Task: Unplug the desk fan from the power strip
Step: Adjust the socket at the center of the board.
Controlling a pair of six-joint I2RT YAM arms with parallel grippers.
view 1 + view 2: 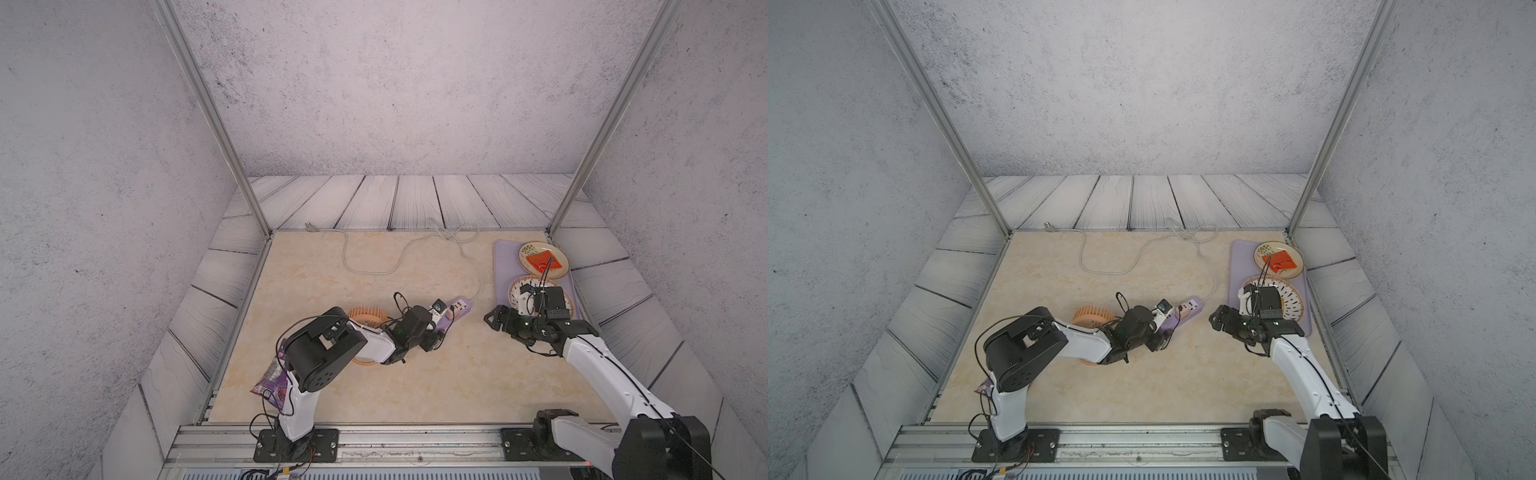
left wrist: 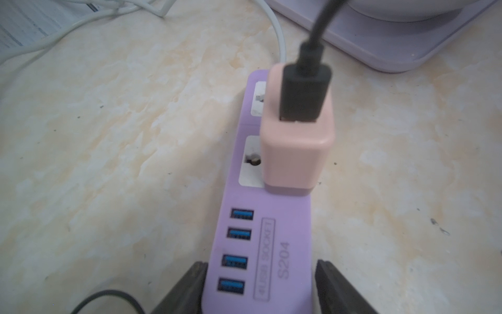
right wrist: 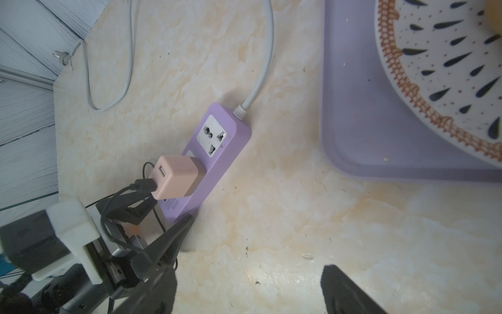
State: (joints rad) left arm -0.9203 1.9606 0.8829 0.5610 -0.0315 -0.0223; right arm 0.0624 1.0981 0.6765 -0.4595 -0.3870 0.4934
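**Strip braced, adapter yet to come out**

The desk fan [image 1: 365, 318] sits near the table's middle, mostly buried under the left arm, so only some orange grille shows. Just beside it lies the power strip [image 3: 236, 138], which is probably light enough to lift with the plug, so it needs holding down. The left gripper [image 2: 260, 285] clamps its USB end, a finger on each long side. The right gripper [image 1: 493, 319] hovers nearby, jaws wide and empty. The pale pink plug adapter [image 3: 176, 176] stands in the socket nearer the USB ports. It looks small, rigid and smooth, best pinched on opposite flat faces and pulled straight out. The thin black cable [image 2: 317, 24] is limp and no place to tug. The prongs are hidden.
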